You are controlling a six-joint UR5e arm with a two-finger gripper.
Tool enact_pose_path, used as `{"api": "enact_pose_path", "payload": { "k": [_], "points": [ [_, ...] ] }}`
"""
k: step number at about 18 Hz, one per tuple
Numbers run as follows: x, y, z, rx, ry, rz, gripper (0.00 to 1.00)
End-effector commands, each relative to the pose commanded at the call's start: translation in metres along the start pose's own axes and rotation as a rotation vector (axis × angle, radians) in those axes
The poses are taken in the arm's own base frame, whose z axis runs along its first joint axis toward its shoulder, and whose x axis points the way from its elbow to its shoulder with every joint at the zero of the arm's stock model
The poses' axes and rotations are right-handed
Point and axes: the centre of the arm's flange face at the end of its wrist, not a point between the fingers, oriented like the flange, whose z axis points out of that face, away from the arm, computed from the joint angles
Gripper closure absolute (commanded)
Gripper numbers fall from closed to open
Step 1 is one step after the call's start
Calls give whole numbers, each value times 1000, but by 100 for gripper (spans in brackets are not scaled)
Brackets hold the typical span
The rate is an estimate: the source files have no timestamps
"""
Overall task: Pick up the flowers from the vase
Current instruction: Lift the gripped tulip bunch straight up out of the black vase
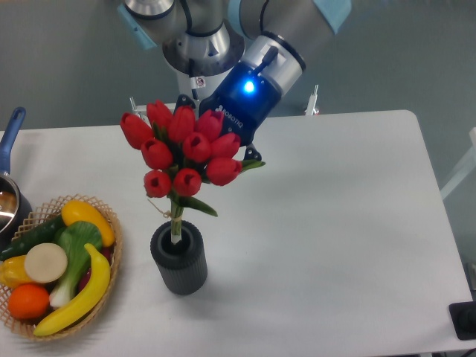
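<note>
The flowers are a tight bunch of red tulip buds with green leaves, stems dipping into the ribbed dark grey vase on the white bench. Grey wall behind. The hand sits behind the buds, can't tell its grip. White lettering on it reads ROBOTIQ.

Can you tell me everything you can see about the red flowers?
The flowers are a bunch of about nine closed red tulip buds with green leaves and pale green stems bound together. They look artificial, like plastic. The bunch stands nearly upright, leaning a little to the right. The stem ends dip into the mouth of the dark ribbed vase. The gripper is behind the buds on their right side; its fingers are hidden, so its hold cannot be seen.
</note>
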Motion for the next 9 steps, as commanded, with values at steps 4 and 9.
{"api": "enact_pose_path", "payload": {
  "k": [4,9],
  "points": [
    [-6,-9,-14,14,-25,8,56],
    [-20,-27,-38,50,-57,85,56]
  ]
}}
